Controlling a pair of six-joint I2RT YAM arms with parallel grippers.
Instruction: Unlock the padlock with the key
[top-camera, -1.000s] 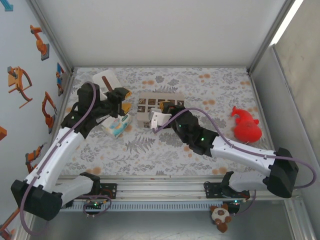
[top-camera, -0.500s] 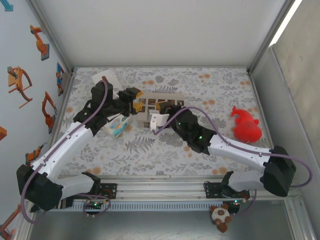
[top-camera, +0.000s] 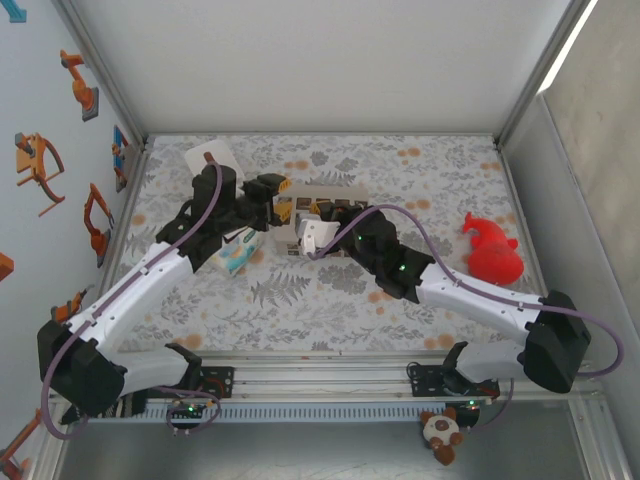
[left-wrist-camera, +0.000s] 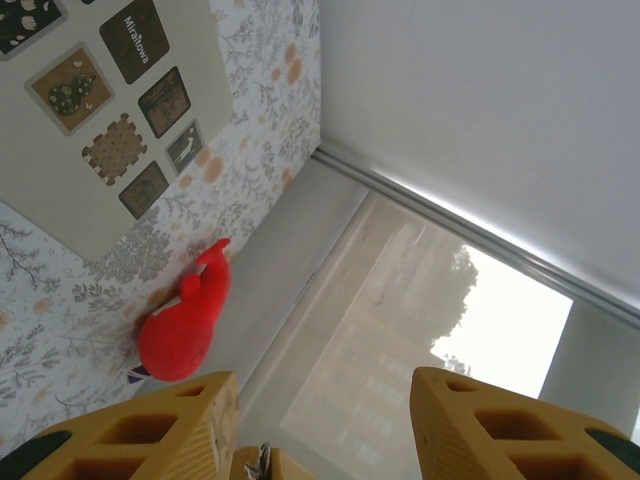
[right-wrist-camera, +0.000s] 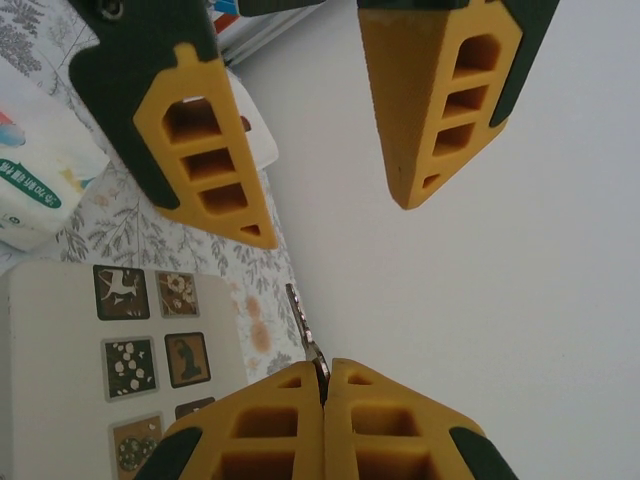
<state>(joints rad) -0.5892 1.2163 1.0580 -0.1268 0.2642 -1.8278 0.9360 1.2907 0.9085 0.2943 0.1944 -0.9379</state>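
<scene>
Key (right-wrist-camera: 306, 335), probably stiff and slippery, sits pinched by its head in right gripper (right-wrist-camera: 323, 372) over picture card (right-wrist-camera: 40, 340); left gripper (right-wrist-camera: 335, 212) gapes.

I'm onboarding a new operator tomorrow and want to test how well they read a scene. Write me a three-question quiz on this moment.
1. True or false: the right gripper is shut on the key.
2. The left gripper is: A) open, B) shut on a cup, C) shut on nothing.
3. Fill in: the red toy lies on the robot's ___ side.

Key: 1 true; 2 A; 3 right.
</scene>
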